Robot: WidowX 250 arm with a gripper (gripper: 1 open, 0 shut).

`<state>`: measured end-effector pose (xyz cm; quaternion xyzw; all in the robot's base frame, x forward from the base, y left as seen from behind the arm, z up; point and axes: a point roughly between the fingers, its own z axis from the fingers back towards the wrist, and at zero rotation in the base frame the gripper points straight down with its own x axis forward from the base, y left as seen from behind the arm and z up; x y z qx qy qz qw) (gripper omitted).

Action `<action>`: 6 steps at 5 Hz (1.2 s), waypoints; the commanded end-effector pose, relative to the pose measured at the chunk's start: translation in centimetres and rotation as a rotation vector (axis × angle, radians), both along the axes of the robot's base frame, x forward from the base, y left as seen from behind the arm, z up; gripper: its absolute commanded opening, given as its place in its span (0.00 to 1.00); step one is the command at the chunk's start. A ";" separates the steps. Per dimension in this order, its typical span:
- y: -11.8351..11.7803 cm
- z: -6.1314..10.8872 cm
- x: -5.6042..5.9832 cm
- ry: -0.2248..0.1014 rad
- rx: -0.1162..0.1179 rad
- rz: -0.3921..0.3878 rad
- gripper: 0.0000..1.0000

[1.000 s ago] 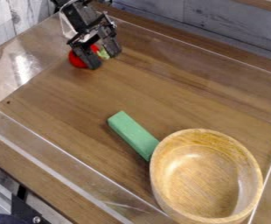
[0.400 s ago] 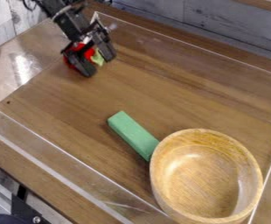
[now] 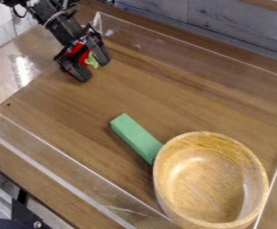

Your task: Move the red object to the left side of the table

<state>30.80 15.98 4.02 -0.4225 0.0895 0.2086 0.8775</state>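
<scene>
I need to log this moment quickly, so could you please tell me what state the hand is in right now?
Hand: open wide, with the red toy fruit between its fingers; whether it actually grips it cannot be told.

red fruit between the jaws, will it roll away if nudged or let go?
Probably: the red object looks small and round, so it may roll on the smooth table. It seems light, likely a toy. The gripper brackets it with jaws wide, so little may restrain it.

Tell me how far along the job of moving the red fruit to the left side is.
Mostly done, it seems: the red fruit sits near the table's far-left corner. In hand: the end effector is right around it, jaws wide. Left: backing away. The green block and bowl lie untouched.
</scene>
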 end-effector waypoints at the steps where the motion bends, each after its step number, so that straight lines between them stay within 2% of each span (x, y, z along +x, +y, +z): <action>1: 0.9 0.6 -0.6 -0.025 0.002 -0.011 1.00; 2: 1.1 0.0 -1.2 -0.017 -0.023 -0.034 1.00; 3: 0.8 0.6 -1.0 -0.008 -0.045 0.015 1.00; 5: 0.2 1.7 -0.6 0.013 -0.071 0.079 1.00; 6: -0.2 2.2 -0.4 0.026 -0.094 0.102 0.00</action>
